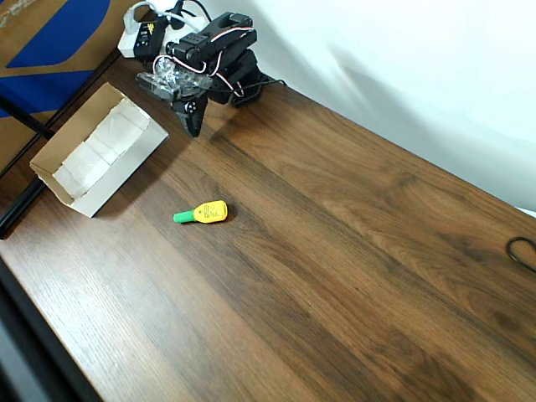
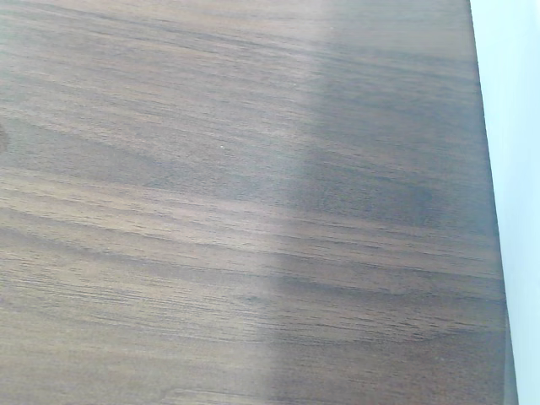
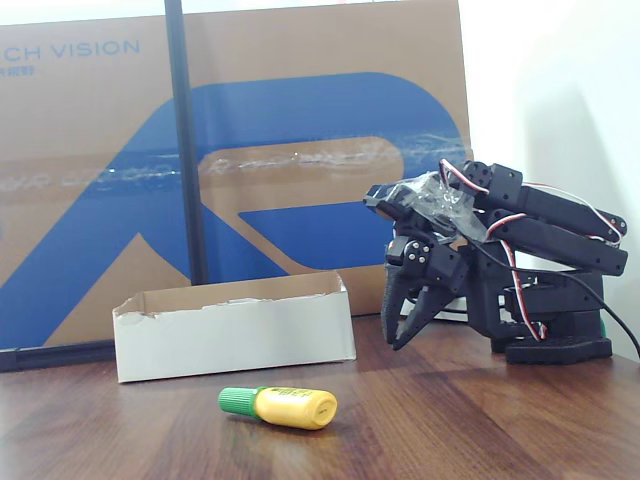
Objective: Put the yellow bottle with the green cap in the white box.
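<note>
**Small yellow bottle lying on a wooden desk, apart from the gripper and the box**

In the overhead view, the yellow bottle with the green cap is seen lying on its side near the middle of the desk. Its long axis runs almost level across the picture, with the tapered green cap pointed toward 9 o'clock, tipped slightly down, and the rounded yellow base toward 3 o'clock. In the fixed view, the bottle is likewise shown flat, cap to the left; small dark print is visible on its smooth plastic body, and the cap looks ribbed.

The white box, a shallow rectangular cardboard tray with white walls and raw brown torn edges, is placed at about 10 o'clock from the bottle in the overhead view, well apart from it. In the fixed view it stands just behind the bottle.

The black gripper is held at about 12 o'clock from the bottle, near the box's far corner, pointing downward above the desk. In the fixed view its curved fingers are fully closed, with nothing between them.

The desk surface is dark brown wood grain, seen close up in the wrist view. A large brown-and-blue carton is stood behind the box.
</note>
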Controlling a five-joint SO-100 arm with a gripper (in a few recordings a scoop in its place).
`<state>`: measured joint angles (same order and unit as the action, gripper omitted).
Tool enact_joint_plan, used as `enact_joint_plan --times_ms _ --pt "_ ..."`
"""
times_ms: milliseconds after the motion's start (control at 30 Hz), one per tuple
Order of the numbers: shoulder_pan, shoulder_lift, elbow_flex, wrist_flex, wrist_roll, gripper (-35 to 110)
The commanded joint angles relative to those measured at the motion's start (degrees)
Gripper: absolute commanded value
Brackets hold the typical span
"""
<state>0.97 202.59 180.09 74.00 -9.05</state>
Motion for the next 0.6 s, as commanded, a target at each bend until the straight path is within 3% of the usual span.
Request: enact_joint_plan --times_ms 0,567 --pt "0.35 2.02 0.53 -0.09 1.58 0" --pt "-0.26 2.2 0.18 0.53 3.43 0"
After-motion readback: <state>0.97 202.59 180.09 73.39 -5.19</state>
